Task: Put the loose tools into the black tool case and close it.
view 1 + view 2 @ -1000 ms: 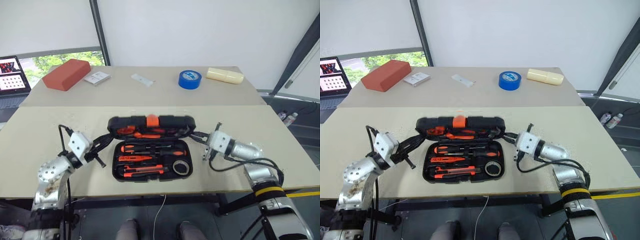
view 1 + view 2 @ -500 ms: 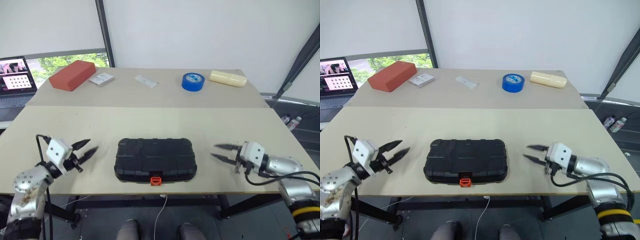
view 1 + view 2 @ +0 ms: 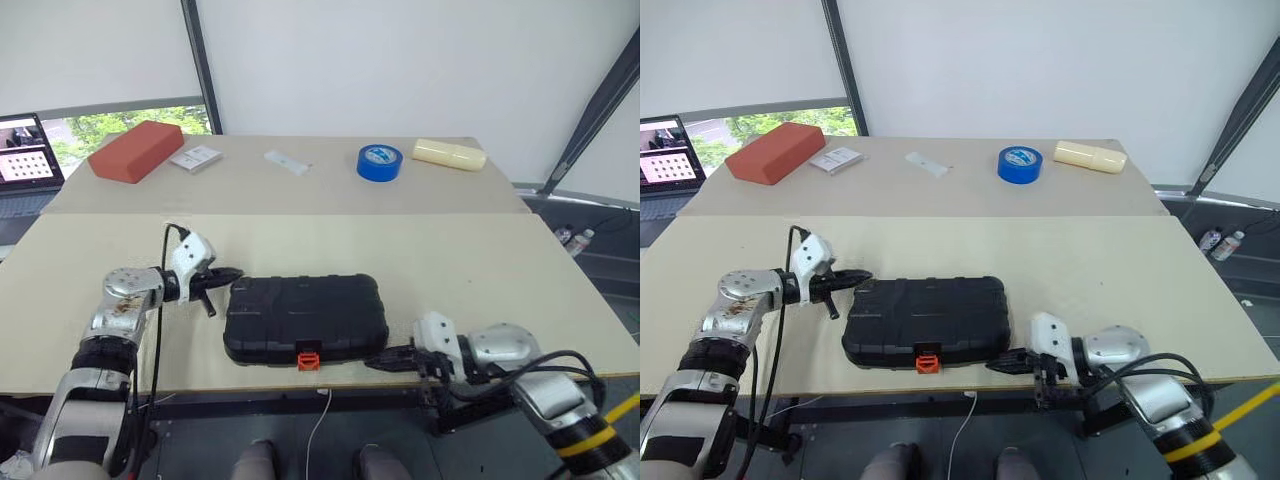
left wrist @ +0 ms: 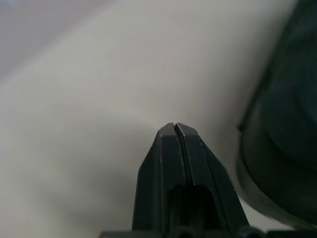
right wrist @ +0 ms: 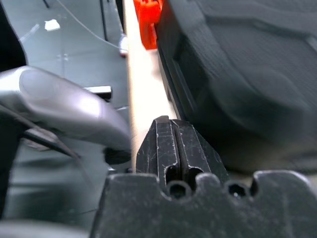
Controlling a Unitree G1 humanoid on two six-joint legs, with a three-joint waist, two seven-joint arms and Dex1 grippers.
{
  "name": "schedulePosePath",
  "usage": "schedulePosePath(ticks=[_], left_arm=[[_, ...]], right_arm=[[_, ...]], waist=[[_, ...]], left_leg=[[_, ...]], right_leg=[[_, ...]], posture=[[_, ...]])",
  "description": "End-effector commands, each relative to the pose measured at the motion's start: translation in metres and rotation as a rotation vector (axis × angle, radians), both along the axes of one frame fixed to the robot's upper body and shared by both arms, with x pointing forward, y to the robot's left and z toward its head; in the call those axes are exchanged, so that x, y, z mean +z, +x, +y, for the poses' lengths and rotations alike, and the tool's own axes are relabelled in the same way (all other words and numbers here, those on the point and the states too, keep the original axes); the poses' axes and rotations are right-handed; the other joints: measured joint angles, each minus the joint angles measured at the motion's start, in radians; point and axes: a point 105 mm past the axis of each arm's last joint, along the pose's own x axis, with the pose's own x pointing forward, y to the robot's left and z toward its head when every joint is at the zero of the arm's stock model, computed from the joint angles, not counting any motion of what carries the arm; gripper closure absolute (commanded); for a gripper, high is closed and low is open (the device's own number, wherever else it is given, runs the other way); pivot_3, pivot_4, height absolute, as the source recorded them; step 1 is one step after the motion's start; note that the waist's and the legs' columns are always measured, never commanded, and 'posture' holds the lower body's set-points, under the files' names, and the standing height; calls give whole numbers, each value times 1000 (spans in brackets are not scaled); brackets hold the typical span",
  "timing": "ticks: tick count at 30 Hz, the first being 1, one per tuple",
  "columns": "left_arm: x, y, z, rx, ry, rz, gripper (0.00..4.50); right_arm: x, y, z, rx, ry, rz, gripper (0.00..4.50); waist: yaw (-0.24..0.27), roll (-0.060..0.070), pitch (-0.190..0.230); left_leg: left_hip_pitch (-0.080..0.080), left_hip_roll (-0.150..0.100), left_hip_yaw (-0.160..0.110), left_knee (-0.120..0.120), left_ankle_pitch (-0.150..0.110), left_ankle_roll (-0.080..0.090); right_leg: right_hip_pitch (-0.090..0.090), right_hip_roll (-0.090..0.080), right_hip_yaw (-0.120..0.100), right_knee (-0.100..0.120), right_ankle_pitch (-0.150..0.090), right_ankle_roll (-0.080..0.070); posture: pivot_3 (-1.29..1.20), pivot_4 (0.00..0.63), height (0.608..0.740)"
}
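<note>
Black tool case lies flat and closed near the front edge of the near table, lid down, with its small orange latch on the near side facing the robot. What it holds cannot be seen with the lid shut.

Left gripper lies level at the case's far left corner, its tip just beside the case wall; whether it touches cannot be told. In the left wrist view its two fingers are pressed together with nothing between them, the dark case edge close alongside.

Right gripper lies low at the table's near edge, pointing left along the case's front wall toward the latch, its tip just beside the near right corner of the case. The right wrist view shows its fingers pressed together and holding nothing, with the case wall alongside and the latch beyond.

On the far table lie five things, one of each, from largest to smallest: a red brick-like block at the far left, a cream block at the far right, a blue tape roll left of it, a small flat packet beside the red block, and a small white strip near the middle. A laptop screen stands past the tables' left edge.
</note>
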Motion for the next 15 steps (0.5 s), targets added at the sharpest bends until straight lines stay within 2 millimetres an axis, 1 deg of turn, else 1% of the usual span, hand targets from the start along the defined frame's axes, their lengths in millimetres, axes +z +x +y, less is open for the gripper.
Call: schedulePosePath(ticks=[1, 2, 6, 9, 12, 14, 15], left_arm=[[0, -10, 3, -43, -23, 25, 4453], [-1, -12, 3, -45, -34, 31, 4453], [0, -28, 0, -31, -158, 31, 4453], [4, -34, 2, 29, -229, 9, 4453], [20, -29, 21, 158, -294, -66, 4453], [42, -34, 28, 127, -330, -97, 4453], [53, -39, 25, 83, -352, -95, 4453]], right_arm=[[7, 37, -5, -133, -19, -121, 4500], [7, 41, -5, -144, -19, -133, 4500], [18, 80, -6, -275, 29, -226, 4500], [24, 94, -6, -314, 67, -246, 4500], [29, 97, -7, -306, 97, -250, 4500], [31, 90, -10, -271, 121, -236, 4500], [32, 86, -11, -256, 133, -233, 4500]], waist=[[0, -1, 1], [0, -1, 1], [-1, -1, 1], [0, -1, 1], [4, -1, 1], [3, -1, 1], [2, -1, 1]], left_leg=[[-1, 0, 0, 0, 0, 0], [-3, 0, 0, 0, 0, 0], [-4, 0, 1, 1, 0, 0], [-5, 0, 1, 1, 0, 0], [-10, 0, 0, 1, 0, 0], [-11, 0, -1, 1, 1, 1], [-11, 0, -1, 1, 1, 1]], right_leg=[[-1, 0, 0, 0, 0, 0], [-2, 0, 0, 1, 0, 0], [-4, -1, 0, 1, 2, -3], [-6, -1, 0, 2, 4, -5], [-10, 0, 0, 3, 4, -5], [-11, 0, 0, 4, 4, -5], [-11, 0, 0, 3, 4, -5]], posture=[[0, 150, 740], [0, 150, 740], [0, 150, 740], [0, 150, 740], [0, 150, 740], [0, 150, 740], [0, 150, 740]])
